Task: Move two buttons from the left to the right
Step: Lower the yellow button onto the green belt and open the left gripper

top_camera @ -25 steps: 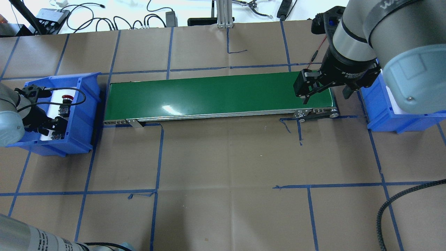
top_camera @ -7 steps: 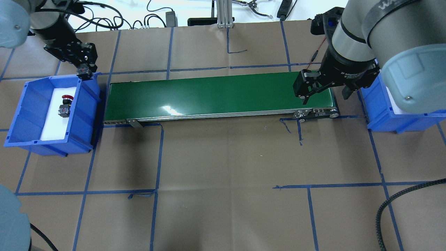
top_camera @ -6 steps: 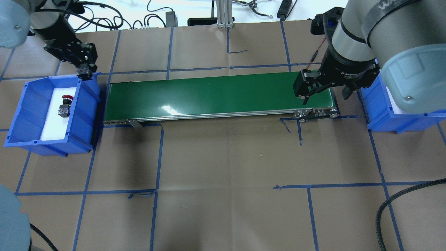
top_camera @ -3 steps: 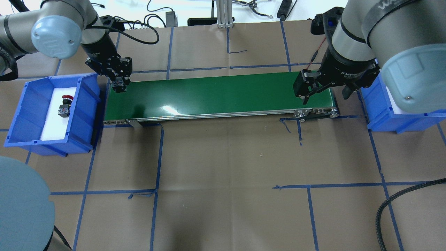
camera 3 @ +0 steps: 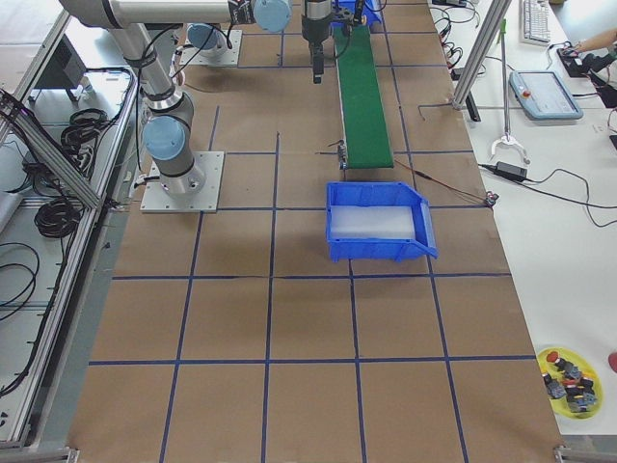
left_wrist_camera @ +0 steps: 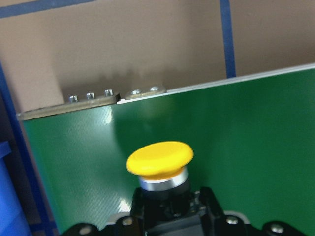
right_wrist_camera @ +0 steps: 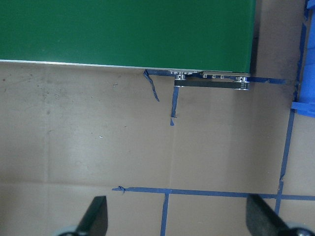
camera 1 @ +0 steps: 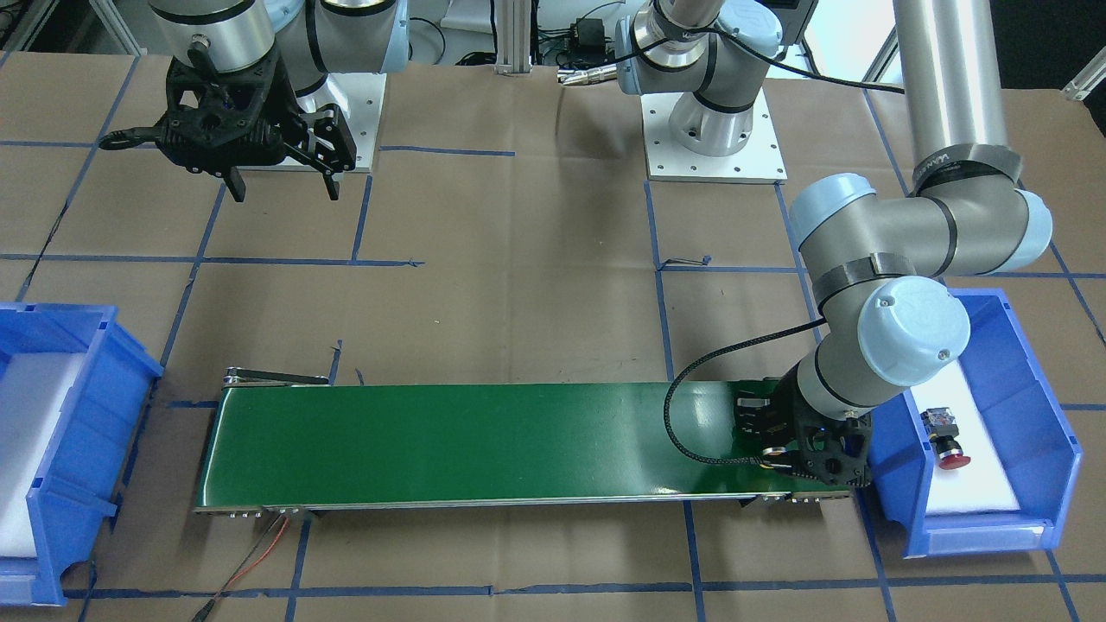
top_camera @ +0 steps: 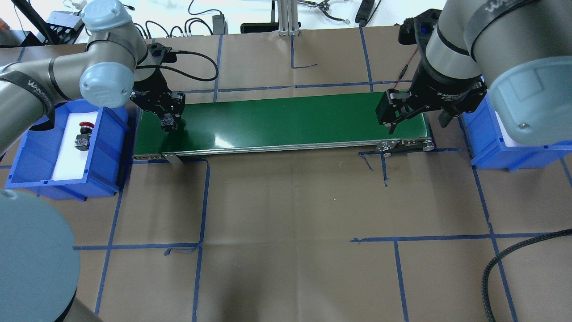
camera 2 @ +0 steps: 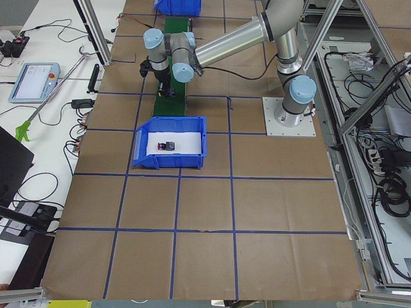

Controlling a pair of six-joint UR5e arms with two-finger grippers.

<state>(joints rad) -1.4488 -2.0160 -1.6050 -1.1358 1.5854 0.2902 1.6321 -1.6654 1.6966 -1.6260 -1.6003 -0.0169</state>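
My left gripper (top_camera: 169, 123) is shut on the yellow-capped button (left_wrist_camera: 160, 160) and holds it low over the left end of the green conveyor belt (top_camera: 286, 118). The front view shows this gripper (camera 1: 804, 449) over the same belt end. The red button (top_camera: 83, 134) lies on white foam in the left blue bin (top_camera: 109, 134), also seen from the front (camera 1: 943, 428). My right gripper (top_camera: 418, 123) is open and empty above the bare table in front of the belt's right end, its fingers (right_wrist_camera: 96, 216) wide apart.
The right blue bin (top_camera: 491, 147) stands past the belt's right end, its foam bare in the front view (camera 1: 52, 432). A black cable (top_camera: 496, 268) lies at the front right. A yellow dish of spare buttons (camera 3: 569, 371) sits far off.
My left gripper has come out of the left bin with the yellow button, swung over the bin's far corner, and come down over the belt's left end. The right arm has not moved.
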